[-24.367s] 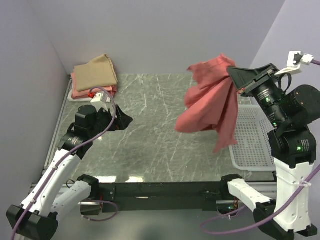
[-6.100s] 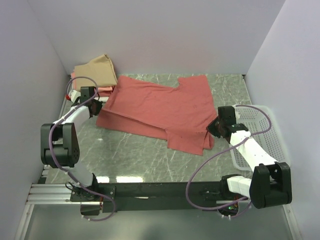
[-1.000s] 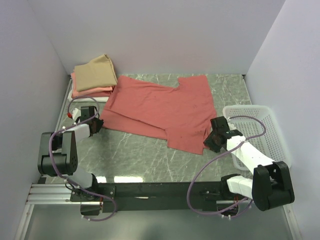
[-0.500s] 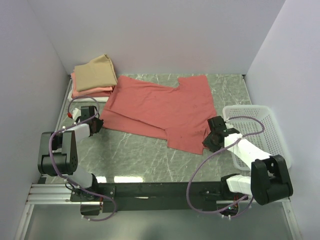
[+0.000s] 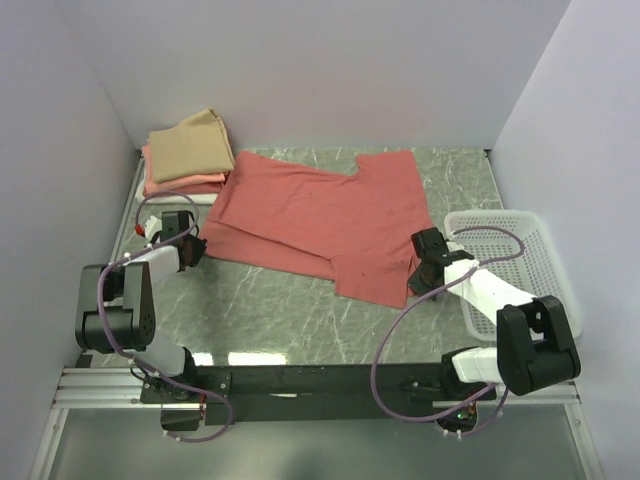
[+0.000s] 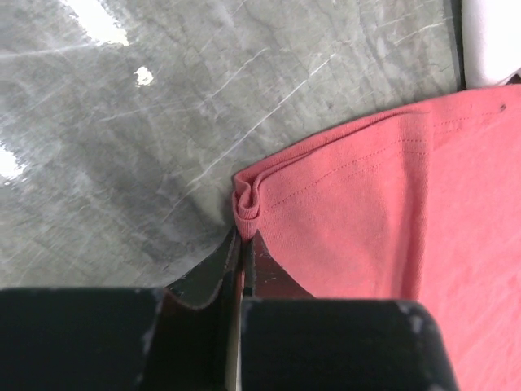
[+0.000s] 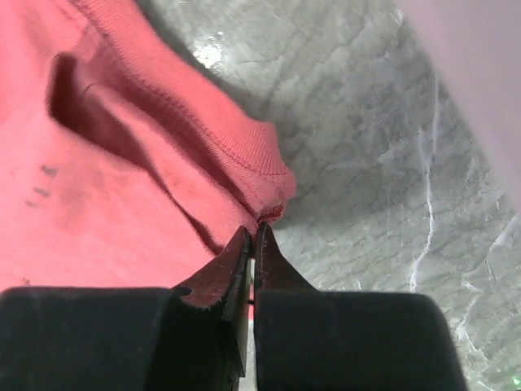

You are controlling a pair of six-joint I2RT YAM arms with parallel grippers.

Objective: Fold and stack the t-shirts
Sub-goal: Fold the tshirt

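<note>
A grey marble-patterned table (image 5: pixel 300 320) carries a salmon-red cotton t-shirt (image 5: pixel 320 215), spread flat with part of it doubled over along its near side. Both arms lie low and stretched forward toward that shirt. The left arm (image 5: pixel 140 275) reaches in from the shirt's left, and the right arm (image 5: pixel 490 295) bends in from the shirt's right, with purple cables looping off both. A white perforated plastic basket (image 5: pixel 515 270) sits just beside the shirt's right edge, behind the right arm. A stack of folded shirts, tan (image 5: pixel 195 145) on top of salmon-pink (image 5: pixel 165 185), sits just beside the shirt's far left corner. Bare table runs along the shirt's near edge, and a narrower strip lies beyond its far edge. The left gripper (image 6: pixel 242 244) has its jaws pressed together, pinching the bunched hem at the shirt's near left corner. The right gripper (image 7: pixel 252 236) is likewise squeezed shut on the stitched hem at the shirt's near right corner.
</note>
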